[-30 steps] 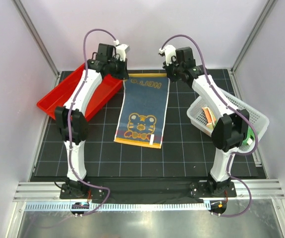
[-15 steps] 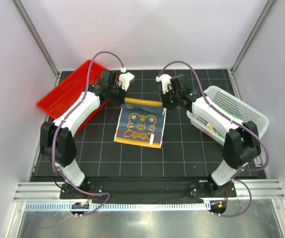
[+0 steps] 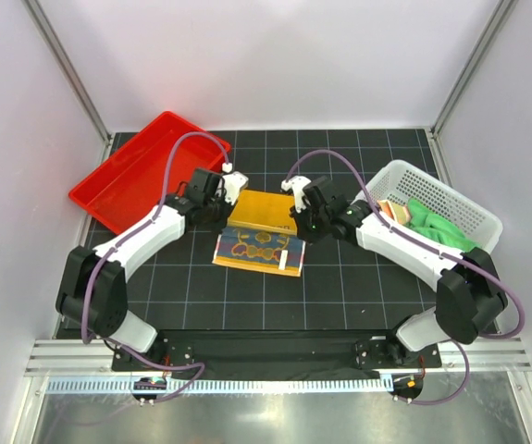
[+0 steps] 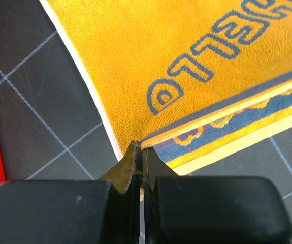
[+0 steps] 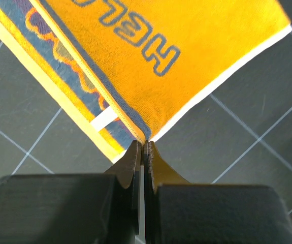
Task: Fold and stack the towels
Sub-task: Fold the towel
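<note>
Pinches the yellow-orange HELLO towel (image 3: 264,209) by two corners of its turned-over half, left gripper (image 4: 139,147) and right gripper (image 5: 143,145) both clamped tight on cloth. Lies mid-way on the black grid mat (image 3: 340,287), partly doubled over its blue face. Green towel (image 3: 437,227) and striped towel (image 3: 390,211) in the white basket (image 3: 404,170), right side.

Yellow HELLO towel (image 3: 262,209) half-folded, green towel (image 3: 441,229) in basket (image 3: 367,200)

HELLO towel (image 3: 262,208): yellow-orange, blue-grey lettering, white edging; lower layer navy with orange scalloped border
green towel (image 3: 435,227): plain bright green
tray (image 3: 136,171): red
basket (image 3: 429,183): white, perforated
surface (image 3: 340,287): black, pale grid lines
</note>
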Tool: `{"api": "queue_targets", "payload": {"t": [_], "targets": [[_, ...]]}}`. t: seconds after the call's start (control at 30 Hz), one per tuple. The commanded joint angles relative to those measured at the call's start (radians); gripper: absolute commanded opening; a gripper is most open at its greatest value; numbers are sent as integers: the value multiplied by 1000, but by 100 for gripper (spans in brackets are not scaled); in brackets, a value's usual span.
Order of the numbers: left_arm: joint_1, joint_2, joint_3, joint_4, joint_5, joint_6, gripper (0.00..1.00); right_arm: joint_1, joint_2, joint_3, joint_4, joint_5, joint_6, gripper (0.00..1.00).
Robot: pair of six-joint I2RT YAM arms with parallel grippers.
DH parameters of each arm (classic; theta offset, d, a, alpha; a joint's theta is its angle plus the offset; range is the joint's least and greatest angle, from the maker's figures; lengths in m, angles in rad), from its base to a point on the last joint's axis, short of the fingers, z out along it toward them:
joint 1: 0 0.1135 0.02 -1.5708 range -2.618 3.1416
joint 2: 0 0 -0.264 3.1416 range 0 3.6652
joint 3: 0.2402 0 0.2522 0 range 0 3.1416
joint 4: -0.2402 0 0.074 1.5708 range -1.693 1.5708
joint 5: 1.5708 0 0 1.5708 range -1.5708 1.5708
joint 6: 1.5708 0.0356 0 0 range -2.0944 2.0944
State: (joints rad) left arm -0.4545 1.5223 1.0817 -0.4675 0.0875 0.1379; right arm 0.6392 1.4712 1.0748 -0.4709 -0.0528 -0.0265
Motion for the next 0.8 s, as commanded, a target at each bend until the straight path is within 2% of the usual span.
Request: {"api": "queue_targets", "payload": {"t": [0.0,0.47,0.5,0.57,0.6,0.67,0.7,0.77], "targets": [[0,-48,-28,58,-57,-49,0,8,-67,-27,-9,48,60,1],[-26,-70,-97,49,-80,-103,1,66,-112,-177,64,27,189,1],[-32,-70,-101,46,-116,-113,10,70,-106,-182,61,31,200,1],[-41,-80,-114,32,-166,-133,19,77,-97,-191,54,36,203,2],[-44,-89,-120,30,-178,-147,29,80,-98,-200,51,39,206,2],[-46,-114,-123,18,-236,-193,37,82,-107,-208,52,44,211,2],[-44,-125,-123,17,-248,-242,45,83,-110,-213,51,41,217,2],[-46,-142,-109,-23,-285,-296,53,86,-106,-214,51,24,226,2]]}}
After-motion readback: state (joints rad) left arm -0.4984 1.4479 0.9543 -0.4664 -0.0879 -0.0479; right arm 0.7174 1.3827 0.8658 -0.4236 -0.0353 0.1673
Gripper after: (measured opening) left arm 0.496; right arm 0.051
